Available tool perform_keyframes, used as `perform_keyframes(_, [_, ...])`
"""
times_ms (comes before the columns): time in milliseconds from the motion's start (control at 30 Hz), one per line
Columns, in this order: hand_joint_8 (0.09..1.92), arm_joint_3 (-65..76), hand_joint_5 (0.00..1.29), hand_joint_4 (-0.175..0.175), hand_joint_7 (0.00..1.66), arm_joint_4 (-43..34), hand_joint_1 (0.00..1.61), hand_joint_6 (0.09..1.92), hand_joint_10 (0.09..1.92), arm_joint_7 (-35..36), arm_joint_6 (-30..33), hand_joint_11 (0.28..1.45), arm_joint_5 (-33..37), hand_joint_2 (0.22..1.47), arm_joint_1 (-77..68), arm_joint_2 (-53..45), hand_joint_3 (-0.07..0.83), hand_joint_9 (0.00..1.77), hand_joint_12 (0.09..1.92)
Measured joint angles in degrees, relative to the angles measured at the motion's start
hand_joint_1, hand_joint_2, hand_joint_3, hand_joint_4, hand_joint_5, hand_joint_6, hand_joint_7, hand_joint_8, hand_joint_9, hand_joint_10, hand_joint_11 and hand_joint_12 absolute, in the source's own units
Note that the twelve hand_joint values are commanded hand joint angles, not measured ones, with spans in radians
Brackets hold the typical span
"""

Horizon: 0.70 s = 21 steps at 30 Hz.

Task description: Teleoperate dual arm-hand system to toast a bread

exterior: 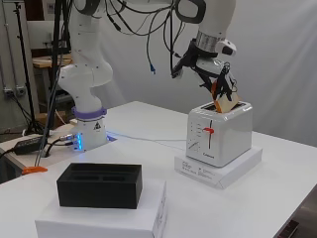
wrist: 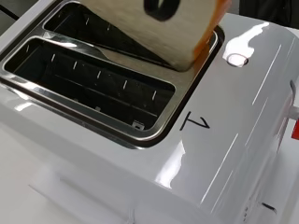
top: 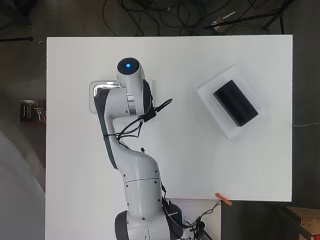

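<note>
Your black-and-white robot hand [exterior: 214, 74] hangs above the white two-slot toaster [exterior: 219, 133], its fingers [exterior: 225, 82] curled round a tan slice of bread with an orange-brown crust [exterior: 227, 103]. In the side view the slice hangs tilted, its lower edge at the toaster's top. From the wrist camera the bread [wrist: 159, 28] fills the upper frame, its lower corner reaching down over the metal rim of one slot; whether it has gone into that slot you cannot tell. The other slot [wrist: 88, 86] lies open and dark beside it, framed by the same shiny metal rim.

The toaster [wrist: 201, 154] stands on a flat white box [exterior: 218, 168] on the white worktop [exterior: 277, 198], its red lever [exterior: 209, 131] showing on the end that faces the side camera. Seen from overhead, your white arm [top: 125, 105] covers most of the toaster, leaving only a strip of its top [top: 100, 86] visible at the arm's left; the robot hand does not show there.

Well apart from the toaster, a black rectangular block with slots in its top [exterior: 100, 185] sits on a second white box [exterior: 104, 218]. From overhead that block [top: 235, 103] lies at an angle near the worktop's [top: 200, 165] right side. A small orange clamp [top: 223, 199] grips the worktop's edge near the arm's base.
</note>
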<state>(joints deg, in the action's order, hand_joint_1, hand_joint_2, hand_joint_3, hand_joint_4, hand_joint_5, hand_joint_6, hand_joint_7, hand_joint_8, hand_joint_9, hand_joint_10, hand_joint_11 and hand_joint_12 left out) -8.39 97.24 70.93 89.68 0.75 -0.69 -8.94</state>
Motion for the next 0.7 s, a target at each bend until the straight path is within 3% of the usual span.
perform_keyframes(67, [0.76,0.1,0.77,-0.175,1.17,-3.6,1.25,1.18,0.09,-1.0,-3.4,0.83,-0.8,1.13,-0.3,-3.2,0.003,1.45,0.1])
perform_keyframes(133, [0.33,0.4,0.29,-0.115,0.62,-5.4,0.52,0.47,0.09,-1.4,-4.8,0.61,-0.9,0.89,-0.4,-5.6,-0.03,0.85,0.09])
perform_keyframes(167, [0.17,0.5,0.15,-0.1,0.39,-5.8,0.29,0.24,0.09,-1.4,-5.3,0.52,-0.7,0.86,-0.4,-6.3,-0.021,0.6,0.09])
perform_keyframes(200, [0.09,0.5,0.07,-0.092,0.26,-6.5,0.15,0.12,0.09,-1.3,-6.3,0.47,-0.7,0.88,-0.6,-7.0,-0.002,0.45,0.09])
perform_keyframes(267, [0.09,0.8,0.03,-0.092,0.17,-8.8,0.03,0.09,0.09,-2.3,-8.6,0.43,-0.7,0.92,-0.6,-8.0,0.019,0.33,0.09])
perform_keyframes(367, [0.09,1.2,0.04,-0.109,0.17,-9.9,0.0,0.09,0.09,-4.1,-7.6,0.43,-0.6,0.98,-0.6,-7.4,0.019,0.32,0.09])
perform_keyframes(467, [0.09,2.0,0.08,-0.118,0.19,-6.3,0.0,0.09,0.09,-5.8,-4.3,0.44,-0.1,1.03,-0.5,-6.2,0.021,0.33,0.09])
perform_keyframes(633, [0.09,5.1,0.19,-0.097,0.27,0.1,0.0,0.09,0.09,-13.2,3.5,0.44,0.1,1.09,0.0,-2.8,0.012,0.37,0.09])
perform_keyframes(667, [0.09,6.1,0.23,-0.095,0.37,1.2,0.0,0.09,0.09,-15.5,4.3,0.5,0.3,1.11,0.2,-2.0,0.008,0.51,0.09])
perform_keyframes(700, [0.21,6.9,0.3,-0.103,0.7,2.2,0.0,0.09,0.38,-17.5,4.7,0.59,0.4,1.13,0.3,-1.5,-0.011,0.81,0.51])
